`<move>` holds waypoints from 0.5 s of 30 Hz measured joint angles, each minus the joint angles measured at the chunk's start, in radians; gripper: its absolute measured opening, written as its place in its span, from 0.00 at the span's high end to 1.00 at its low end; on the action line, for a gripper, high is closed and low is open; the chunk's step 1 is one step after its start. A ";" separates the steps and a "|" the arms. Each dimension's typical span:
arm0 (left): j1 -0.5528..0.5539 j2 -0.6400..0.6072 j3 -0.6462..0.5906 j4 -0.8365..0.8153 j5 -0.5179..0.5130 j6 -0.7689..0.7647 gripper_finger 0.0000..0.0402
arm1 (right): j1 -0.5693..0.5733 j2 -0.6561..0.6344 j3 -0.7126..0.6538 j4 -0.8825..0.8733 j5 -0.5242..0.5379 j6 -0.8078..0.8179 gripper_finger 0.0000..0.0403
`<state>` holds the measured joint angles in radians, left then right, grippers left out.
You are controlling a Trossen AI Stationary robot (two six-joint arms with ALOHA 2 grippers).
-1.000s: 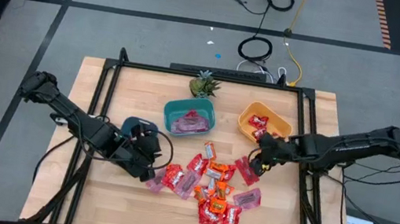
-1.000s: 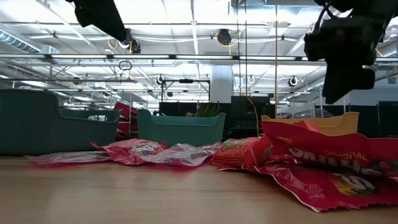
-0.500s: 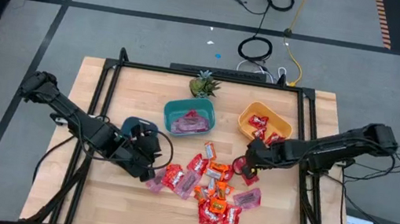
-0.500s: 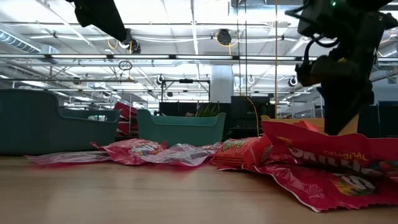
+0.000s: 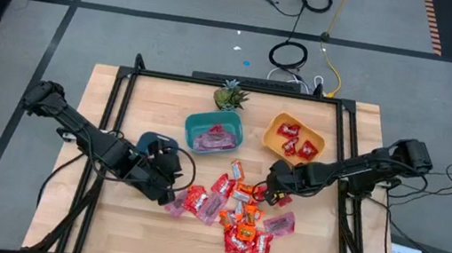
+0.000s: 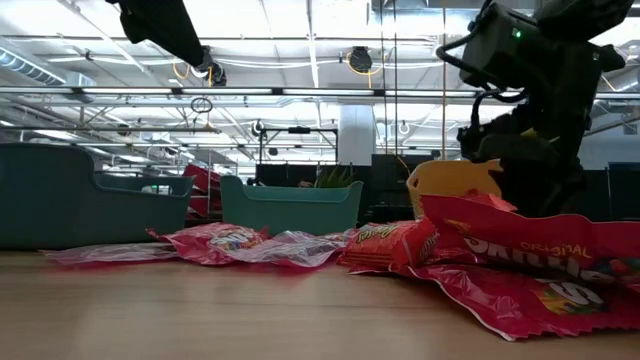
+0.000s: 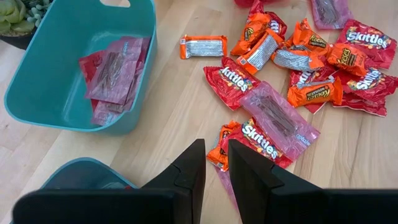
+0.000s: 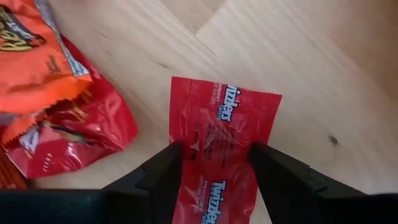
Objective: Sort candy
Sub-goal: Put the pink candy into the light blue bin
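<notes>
We are working low over the wooden table [image 5: 128, 238] with our right gripper [image 8: 214, 165], at the right edge of the candy pile [image 5: 236, 209]. Its fingers [image 8: 158, 168] are standing apart on either side of a red Twizzlers packet [image 8: 221, 140] lying flat on the wood (the pads are straddling it rather than pinching it). Just beside that packet an orange wrapper [image 8: 31, 56] is overlapping a crumpled red one [image 8: 74, 137]. Our left gripper [image 7: 216, 165] is hovering at the pile's left edge, jaws nearly together with only a slim gap and nothing between them, above red Skittles packs [image 7: 233, 78], orange Reese's [image 7: 314, 93] and a pink-purple packet [image 7: 277, 115]. Pink-purple candies are lying in the teal bowl [image 5: 194, 126], red ones in the yellow bowl [image 5: 278, 125], and a darker teal bowl [image 5: 150, 139] is sitting beside our left gripper.
</notes>
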<state>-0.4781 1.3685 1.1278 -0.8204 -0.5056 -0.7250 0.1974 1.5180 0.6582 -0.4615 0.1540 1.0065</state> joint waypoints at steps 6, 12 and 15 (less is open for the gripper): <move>0.000 0.000 0.000 0.000 0.000 0.000 0.80 | 0.027 0.042 0.003 0.058 0.015 0.000 0.56; 0.000 0.000 0.000 0.000 0.000 0.000 0.80 | 0.035 0.026 -0.003 0.070 -0.005 -0.021 0.79; 0.000 0.000 0.000 0.000 0.000 0.000 0.80 | 0.035 0.006 -0.005 0.066 -0.014 -0.033 0.92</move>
<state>-0.4778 1.3685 1.1278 -0.8200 -0.5056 -0.7246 0.2325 1.5238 0.6537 -0.3958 0.1398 0.9738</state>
